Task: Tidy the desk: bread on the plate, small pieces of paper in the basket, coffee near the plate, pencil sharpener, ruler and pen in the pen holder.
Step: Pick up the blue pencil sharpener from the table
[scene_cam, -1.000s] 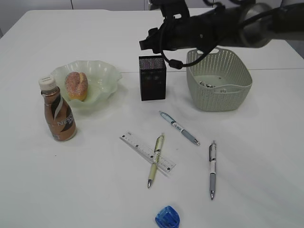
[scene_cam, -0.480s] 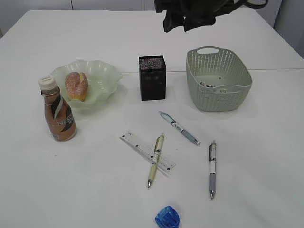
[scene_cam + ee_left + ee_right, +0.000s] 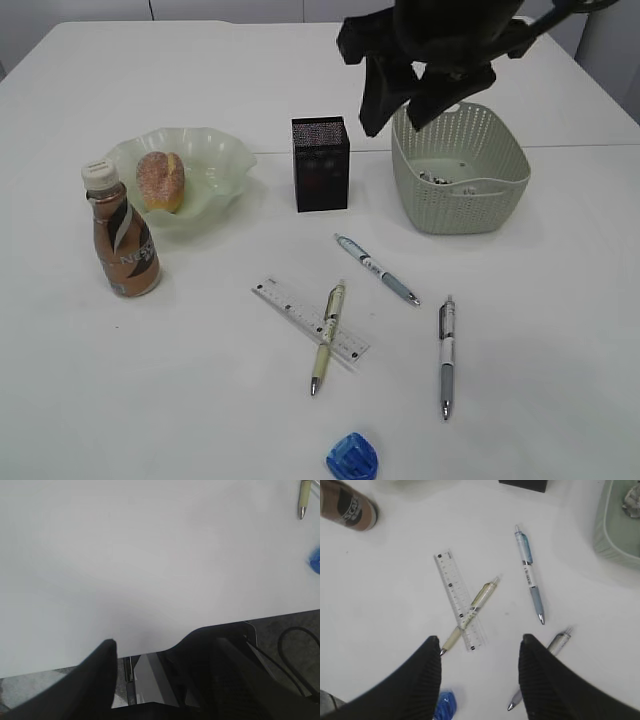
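White desk (image 3: 150, 400), clear ruler (image 3: 310, 322) under yellowish pen (image 3: 327, 337)

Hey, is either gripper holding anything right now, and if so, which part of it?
Nothing is held. The right gripper hangs open above the pens and ruler with nothing between its fingers; the left gripper is open over bare desk.
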Controlling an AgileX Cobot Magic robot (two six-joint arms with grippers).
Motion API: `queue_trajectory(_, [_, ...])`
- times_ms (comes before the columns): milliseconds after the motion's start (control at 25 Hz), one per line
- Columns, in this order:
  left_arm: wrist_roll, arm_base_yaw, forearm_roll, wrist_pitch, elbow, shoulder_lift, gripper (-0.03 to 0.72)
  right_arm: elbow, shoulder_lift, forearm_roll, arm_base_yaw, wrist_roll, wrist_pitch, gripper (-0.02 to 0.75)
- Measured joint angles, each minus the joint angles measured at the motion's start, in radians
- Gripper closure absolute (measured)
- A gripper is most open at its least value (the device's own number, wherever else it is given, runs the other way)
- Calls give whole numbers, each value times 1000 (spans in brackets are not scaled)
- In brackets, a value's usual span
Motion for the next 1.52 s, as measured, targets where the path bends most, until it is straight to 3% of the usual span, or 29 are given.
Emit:
queue_trajectory(320, [0,0,-3,0,0,-7,255,0,-2,98,28,-7,8,335])
queue_trajectory(640, [0,0,-36,0,0,-57,255,106,-131,104,42,-9,10,335])
queue_trajectory(1080, [0,0,-31,2,0,-87,255,403,-217,43,258,-9,11,335])
queue_trajectory(1520, [0,0,-31,2,0,-88,255,441,-100,15,286,34,2,305])
